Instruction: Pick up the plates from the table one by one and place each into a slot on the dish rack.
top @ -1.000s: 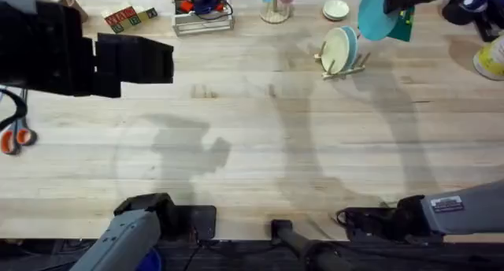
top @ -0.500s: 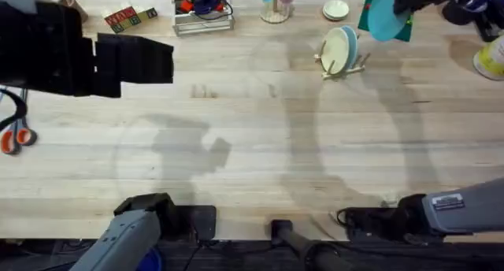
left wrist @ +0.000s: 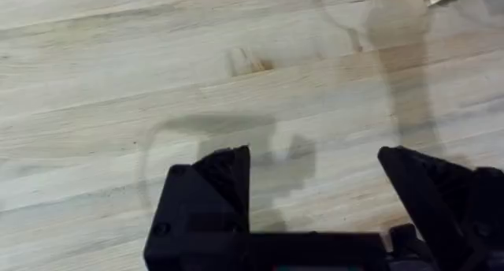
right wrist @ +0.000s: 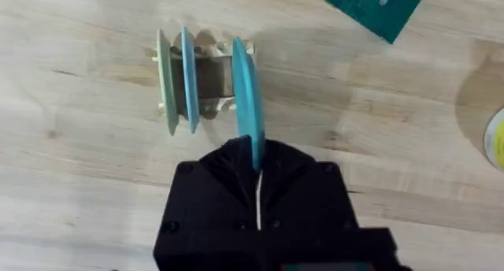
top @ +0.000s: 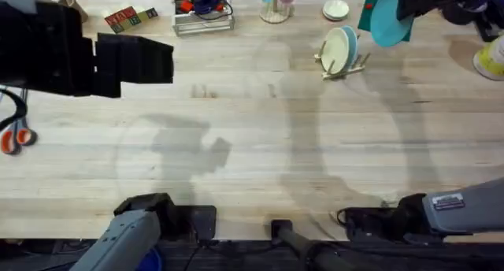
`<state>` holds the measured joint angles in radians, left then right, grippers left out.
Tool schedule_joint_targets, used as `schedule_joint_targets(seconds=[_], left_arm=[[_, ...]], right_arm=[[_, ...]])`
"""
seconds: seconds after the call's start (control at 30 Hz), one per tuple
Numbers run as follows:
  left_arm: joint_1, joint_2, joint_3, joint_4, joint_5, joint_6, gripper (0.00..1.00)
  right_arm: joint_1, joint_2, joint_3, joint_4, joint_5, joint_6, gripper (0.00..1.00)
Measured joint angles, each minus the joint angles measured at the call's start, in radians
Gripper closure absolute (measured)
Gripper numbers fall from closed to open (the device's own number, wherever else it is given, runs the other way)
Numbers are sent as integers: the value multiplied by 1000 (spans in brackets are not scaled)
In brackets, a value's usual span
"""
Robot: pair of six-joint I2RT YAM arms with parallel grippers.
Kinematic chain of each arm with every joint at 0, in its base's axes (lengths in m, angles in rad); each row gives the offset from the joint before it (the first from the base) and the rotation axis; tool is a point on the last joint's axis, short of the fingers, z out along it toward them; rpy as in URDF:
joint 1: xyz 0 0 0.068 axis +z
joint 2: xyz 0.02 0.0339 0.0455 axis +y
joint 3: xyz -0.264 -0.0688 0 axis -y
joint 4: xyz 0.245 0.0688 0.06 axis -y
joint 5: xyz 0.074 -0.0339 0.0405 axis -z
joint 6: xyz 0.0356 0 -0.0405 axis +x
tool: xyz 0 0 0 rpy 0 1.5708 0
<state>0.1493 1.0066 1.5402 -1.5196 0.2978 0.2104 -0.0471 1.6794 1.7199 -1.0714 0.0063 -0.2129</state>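
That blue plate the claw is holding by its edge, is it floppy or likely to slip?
The turquoise plate looks stiff: held edge-on by the right gripper, it shows no sag. Its thin smooth rim might pivot or slip. It seems light.

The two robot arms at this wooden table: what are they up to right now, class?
The right gripper is shut on a round turquoise plate, held on edge in the air near the small light-wood dish rack. Two plates, a pale green one and a blue one, already stand upright between the rack's pegs. The left gripper hangs open over bare light wooden table, holding nothing. Another small pale plate lies flat near the table's far edge.
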Motion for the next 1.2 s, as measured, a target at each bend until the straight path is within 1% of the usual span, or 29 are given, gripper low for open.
schedule_joint_targets(seconds=[0.43, 0.8, 1.2], left_arm=[[0, 0, 0, 0, 0, 0, 6], [0, 0, 0, 0, 0, 0, 7], [0, 0, 0, 0, 0, 0, 8]], right_arm=[[0, 0, 0, 0, 0, -43, 973], [-15, 1, 0, 0, -60, -76, 973], [-26, 40, 0, 2, -61, -100, 973]])
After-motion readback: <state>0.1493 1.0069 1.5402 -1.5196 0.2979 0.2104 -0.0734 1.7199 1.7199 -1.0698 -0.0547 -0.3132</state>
